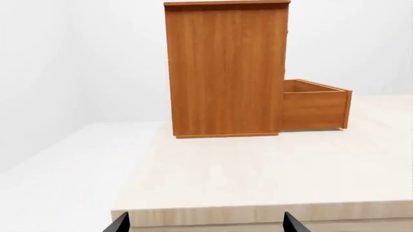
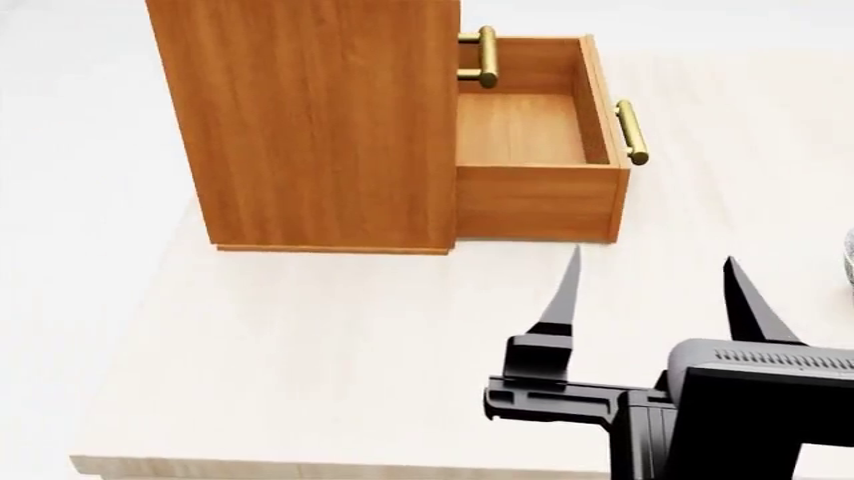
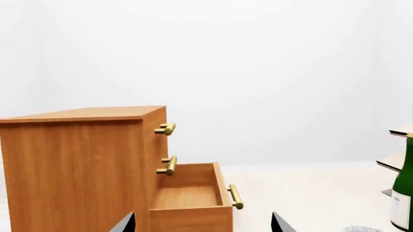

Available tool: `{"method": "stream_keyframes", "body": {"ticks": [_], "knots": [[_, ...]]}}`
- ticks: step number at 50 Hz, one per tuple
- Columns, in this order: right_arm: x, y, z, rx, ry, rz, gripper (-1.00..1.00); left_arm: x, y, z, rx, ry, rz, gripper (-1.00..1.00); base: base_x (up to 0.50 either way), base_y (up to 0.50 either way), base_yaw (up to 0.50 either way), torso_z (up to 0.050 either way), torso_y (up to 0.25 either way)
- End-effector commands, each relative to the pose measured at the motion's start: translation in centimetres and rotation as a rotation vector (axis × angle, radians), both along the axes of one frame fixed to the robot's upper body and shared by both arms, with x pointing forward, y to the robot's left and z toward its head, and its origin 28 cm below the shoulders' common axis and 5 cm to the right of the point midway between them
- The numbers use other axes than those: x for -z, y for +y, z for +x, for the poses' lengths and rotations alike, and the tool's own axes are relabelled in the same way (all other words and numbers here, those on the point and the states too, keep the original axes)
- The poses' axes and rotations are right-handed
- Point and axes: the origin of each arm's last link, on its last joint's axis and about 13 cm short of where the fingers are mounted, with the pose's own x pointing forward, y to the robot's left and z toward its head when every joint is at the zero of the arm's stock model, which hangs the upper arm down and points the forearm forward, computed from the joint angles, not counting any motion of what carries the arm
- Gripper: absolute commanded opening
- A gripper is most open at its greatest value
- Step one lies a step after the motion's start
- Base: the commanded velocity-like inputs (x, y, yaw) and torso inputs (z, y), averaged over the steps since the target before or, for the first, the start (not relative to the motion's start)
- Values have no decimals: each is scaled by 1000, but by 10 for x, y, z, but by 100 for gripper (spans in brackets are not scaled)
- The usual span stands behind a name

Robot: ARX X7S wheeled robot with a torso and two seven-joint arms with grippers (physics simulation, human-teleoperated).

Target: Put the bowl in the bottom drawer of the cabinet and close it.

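Standing open beside the cabinet (image 2: 320,120), the bottom drawer (image 2: 534,130) is empty; right pincer (image 2: 647,285) released, holding nothing, well short of the drawer front. Bowl (image 2: 849,262) barely visible, well apart from the cabinet on the worktop (image 2: 334,340); left pincer (image 1: 203,224) released

Bright, even light — faint soft shadows, sharp, no glare.

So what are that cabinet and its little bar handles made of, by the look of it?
The cabinet looks like honey-brown wood, or a wood-look veneer: grain streaks run down its side with a smooth satin finish. The handles look like brass: yellow, cylindrical, with a soft metallic shine. It is a simulator render, so these are appearances only.
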Motion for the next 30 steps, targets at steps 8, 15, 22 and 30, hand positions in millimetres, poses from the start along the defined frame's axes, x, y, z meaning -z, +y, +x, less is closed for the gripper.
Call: {"method": "stream_keyframes", "body": {"ticks": [8,15,22,30], "knots": [[4,-1,2,14,28,12,100,1,-1,0,3,0,-2,100,72,0,0,0,0],[4,-1,1,8,22,10,100,0,-1,-1,3,0,-1,100,476,0,0,0,0],[5,-1,1,6,24,6,100,0,-1,-1,2,0,2,100,500,0,0,0,0],[3,-1,2,3,20,-1,100,-1,-1,0,2,1,2,100,500,0,0,0,0]]}}
